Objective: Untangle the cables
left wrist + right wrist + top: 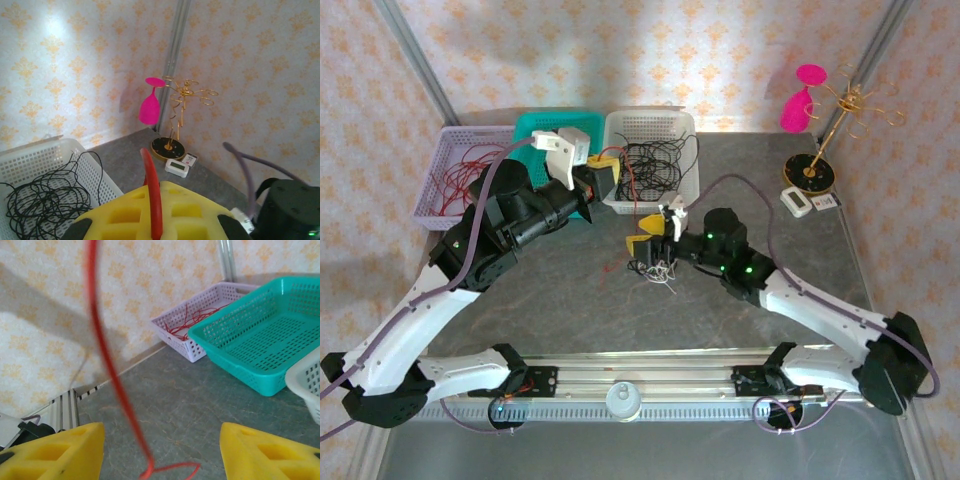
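Well, the small clump of thin red, white and black cables (655, 268) sits on the grey table (570, 300), just below the right gripper (648, 240). It looks soft, light and floppy, so it may lift up when pulled. One thin red cable (151, 180) runs from it up to the left gripper (155, 220), which is pinched shut on it. The right gripper's yellow fingers (55, 450) stand apart and hold nothing, with the red cable hanging between them. Best grab the clump low down
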{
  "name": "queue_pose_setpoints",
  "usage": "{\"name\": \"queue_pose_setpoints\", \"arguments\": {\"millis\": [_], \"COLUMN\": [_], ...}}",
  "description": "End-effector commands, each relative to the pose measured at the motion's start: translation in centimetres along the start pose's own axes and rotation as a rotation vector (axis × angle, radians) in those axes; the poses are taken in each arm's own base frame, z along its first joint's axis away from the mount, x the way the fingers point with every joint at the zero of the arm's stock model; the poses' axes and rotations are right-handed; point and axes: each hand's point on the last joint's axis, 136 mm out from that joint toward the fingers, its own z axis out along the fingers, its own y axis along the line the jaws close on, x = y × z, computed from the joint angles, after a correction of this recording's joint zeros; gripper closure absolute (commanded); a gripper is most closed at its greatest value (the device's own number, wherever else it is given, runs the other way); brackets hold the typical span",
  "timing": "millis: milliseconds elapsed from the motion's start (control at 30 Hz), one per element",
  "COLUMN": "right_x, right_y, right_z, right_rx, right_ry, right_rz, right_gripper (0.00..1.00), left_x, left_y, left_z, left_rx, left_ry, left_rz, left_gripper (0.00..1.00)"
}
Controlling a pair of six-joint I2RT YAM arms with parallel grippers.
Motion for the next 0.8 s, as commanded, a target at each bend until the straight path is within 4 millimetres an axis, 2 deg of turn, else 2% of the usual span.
{"name": "queue_pose_setpoints", "arguments": {"millis": [0, 67, 133, 200, 267, 333, 367, 400, 433, 567, 667, 767], "right_x": [-2.4, -2.1, -1.6, -1.1, -0.7, -0.5, -0.4, -0.4, -0.4, -0.3, 0.0, 0.5], "right_y": [1.5, 0.6, -1.2, -3.3, -4.6, -5.5, -5.6, -5.4, -5.2, -4.6, -4.1, -2.8], "right_z": [0.5, 1.3, 2.2, 3.0, 3.2, 2.9, 2.8, 2.7, 2.5, 1.5, 0.8, 0.4], "right_rx": [-0.100, -0.079, -0.010, 0.085, 0.138, 0.188, 0.191, 0.186, 0.180, 0.160, 0.144, 0.090], "right_ry": [-0.126, -0.137, -0.134, -0.121, -0.113, -0.124, -0.123, -0.125, -0.130, -0.147, -0.146, -0.142], "right_rz": [-0.050, -0.030, 0.001, 0.031, 0.049, 0.058, 0.058, 0.056, 0.056, 0.064, 0.089, 0.120], "right_gripper": [0.38, 0.39, 0.43, 0.54, 0.64, 0.68, 0.62, 0.51, 0.46, 0.41, 0.38, 0.34], "left_x": [-0.7, -0.8, -1.2, -1.5, -1.8, -2.3, -2.7, -3.2, -3.8, -7.0, -10.2, -13.4], "left_y": [-0.3, -0.3, -0.5, -0.2, 0.7, 1.6, 2.1, 2.6, 3.3, 6.4, 8.6, 10.9], "left_z": [0.2, 0.2, 0.1, 0.1, 0.0, -0.3, -0.4, -0.5, -0.6, -1.0, -1.7, -2.7], "left_rx": [0.017, 0.019, 0.023, 0.003, -0.055, -0.111, -0.137, -0.169, -0.211, -0.405, -0.524, -0.647], "left_ry": [-0.004, -0.002, -0.003, -0.006, -0.007, -0.011, -0.017, -0.026, -0.033, -0.070, -0.145, -0.220], "left_rz": [-0.014, -0.015, -0.014, -0.005, 0.014, 0.033, 0.042, 0.052, 0.063, 0.127, 0.151, 0.183], "left_gripper": [1.00, 1.00, 1.00, 1.00, 1.00, 1.00, 1.00, 1.00, 1.00, 1.00, 1.00, 1.00]}}
